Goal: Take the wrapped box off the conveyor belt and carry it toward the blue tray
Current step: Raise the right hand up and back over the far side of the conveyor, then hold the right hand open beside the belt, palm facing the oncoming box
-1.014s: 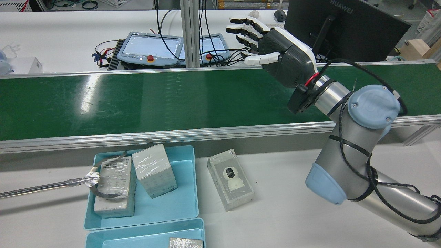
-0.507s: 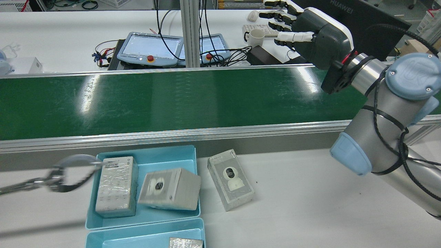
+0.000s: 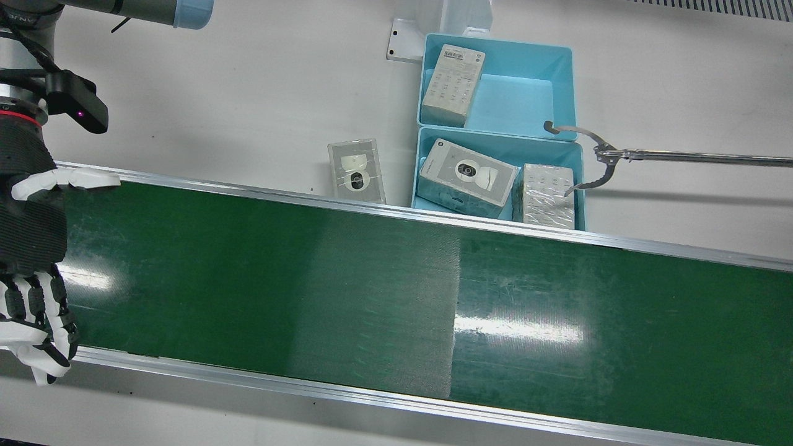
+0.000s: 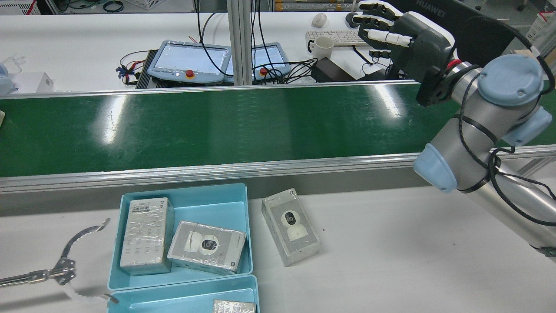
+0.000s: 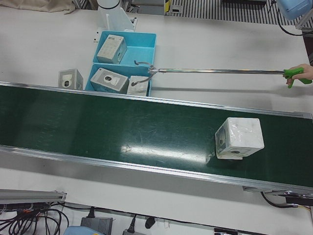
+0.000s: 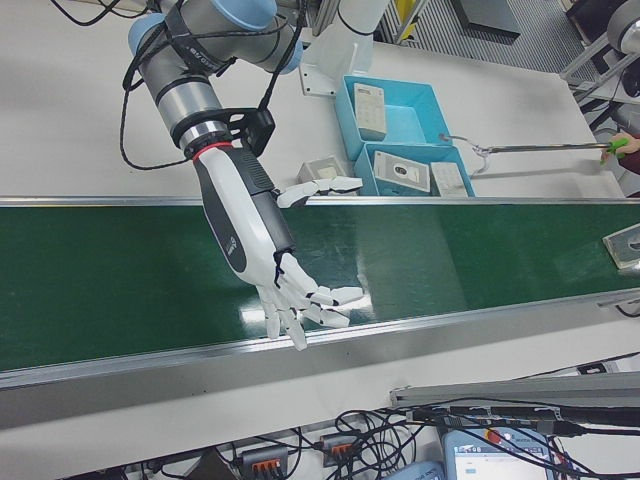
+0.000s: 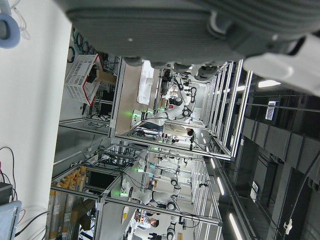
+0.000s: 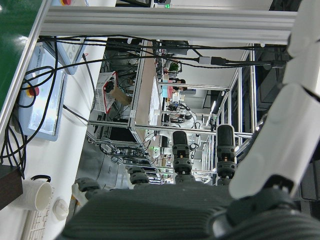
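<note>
**Wrapped box rides the belt as the right hand waits downstream**

The wrapped box (image 5: 239, 138) sits alone on the green conveyor belt (image 5: 122, 127) toward the right of the left-front view, well apart from any robot hand, its plastic film catching the light. The step in hand looks like the wait before the pick: nothing has been grasped yet.

From left to right in the front view, the right hand (image 3: 31, 260) hangs over the belt's end with fingers spread and holding nothing. Next comes a loose box (image 3: 356, 172) printed with a camera picture, lying on the white table (image 3: 235, 93) just beside the blue tray (image 3: 573, 161). The tray already holds two wrapped boxes, and a second tray (image 3: 560, 59) behind it holds another with a barcode label too small to read. A reacher tool (image 3: 598, 158) pokes in from the right, its claw at the tray's rim.

The left hand shows only as a dark underside in its own camera; it is released.

The next move likely calls for a hand to meet the box on the belt and close around its sides.

In the rear view, a monitor (image 4: 438, 17) reads "HUAWEI".
</note>
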Tool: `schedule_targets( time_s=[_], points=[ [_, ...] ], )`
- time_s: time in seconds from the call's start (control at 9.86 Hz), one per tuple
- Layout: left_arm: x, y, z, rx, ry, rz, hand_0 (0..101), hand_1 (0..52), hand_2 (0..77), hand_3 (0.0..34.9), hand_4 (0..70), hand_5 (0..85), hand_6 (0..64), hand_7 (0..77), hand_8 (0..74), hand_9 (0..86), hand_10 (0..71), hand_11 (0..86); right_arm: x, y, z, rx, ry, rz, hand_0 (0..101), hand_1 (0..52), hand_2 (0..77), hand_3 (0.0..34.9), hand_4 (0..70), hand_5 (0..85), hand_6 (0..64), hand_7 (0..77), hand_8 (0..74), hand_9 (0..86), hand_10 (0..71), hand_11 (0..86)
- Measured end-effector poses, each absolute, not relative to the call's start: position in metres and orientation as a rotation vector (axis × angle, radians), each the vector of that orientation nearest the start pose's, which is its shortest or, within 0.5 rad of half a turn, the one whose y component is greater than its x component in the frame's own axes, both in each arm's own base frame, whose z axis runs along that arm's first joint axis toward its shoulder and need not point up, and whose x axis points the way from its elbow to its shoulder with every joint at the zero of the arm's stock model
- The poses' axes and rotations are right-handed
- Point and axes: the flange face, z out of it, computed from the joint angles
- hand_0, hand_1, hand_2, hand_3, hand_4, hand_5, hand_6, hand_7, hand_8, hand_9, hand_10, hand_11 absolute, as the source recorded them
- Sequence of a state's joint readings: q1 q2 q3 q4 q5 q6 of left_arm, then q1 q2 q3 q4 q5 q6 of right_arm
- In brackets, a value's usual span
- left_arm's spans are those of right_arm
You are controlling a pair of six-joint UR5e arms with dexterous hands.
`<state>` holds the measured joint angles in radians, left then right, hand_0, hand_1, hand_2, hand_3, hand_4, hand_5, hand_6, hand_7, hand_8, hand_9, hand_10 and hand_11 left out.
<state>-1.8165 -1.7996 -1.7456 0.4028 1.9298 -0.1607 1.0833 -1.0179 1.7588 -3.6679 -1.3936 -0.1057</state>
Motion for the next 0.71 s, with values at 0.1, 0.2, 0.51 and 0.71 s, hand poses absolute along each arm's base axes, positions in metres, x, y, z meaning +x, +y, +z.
schedule_targets(
  time_s=[0.1,0.2,0.51,0.71],
  points=[
    [-0.229,-0.51,0.522,-0.306,2.225,-2.244,0,0.0,0.5,0.0,0.5,0.5,0.0,0.5,0.0,0.5,0.5,0.0,-0.167,-0.631,0.331,0.34,2.627,-2.079,41,11.5,16.4,30.5,8.7,34.9,0.0,22.4,0.5,6.5,0.5,1.1],
    [-0.229,-0.51,0.522,-0.306,2.225,-2.244,0,0.0,0.5,0.0,0.5,0.5,0.0,0.5,0.0,0.5,0.5,0.0,-0.179,-0.632,0.323,0.374,2.639,-2.061,41,11.5,16.4,30.5,8.7,34.9,0.0,22.4,0.5,6.5,0.5,1.1],
    [-0.229,-0.51,0.522,-0.306,2.225,-2.244,0,0.0,0.5,0.0,0.5,0.5,0.5,0.5,0.0,0.5,0.5,0.0,-0.234,-0.642,0.301,0.454,2.668,-2.068,44,11.5,17.5,30.4,10.4,33.8,0.0,22.4,0.5,7.1,0.5,1.1],
    [-0.229,-0.51,0.522,-0.306,2.225,-2.244,0,0.0,0.5,0.0,0.5,0.5,0.0,0.5,0.0,0.0,0.0,0.0,-0.243,-0.648,0.293,0.444,2.683,-2.066,43,11.5,13.6,30.5,3.3,28.9,0.0,18.0,0.5,6.0,0.5,1.1]
  ],
)
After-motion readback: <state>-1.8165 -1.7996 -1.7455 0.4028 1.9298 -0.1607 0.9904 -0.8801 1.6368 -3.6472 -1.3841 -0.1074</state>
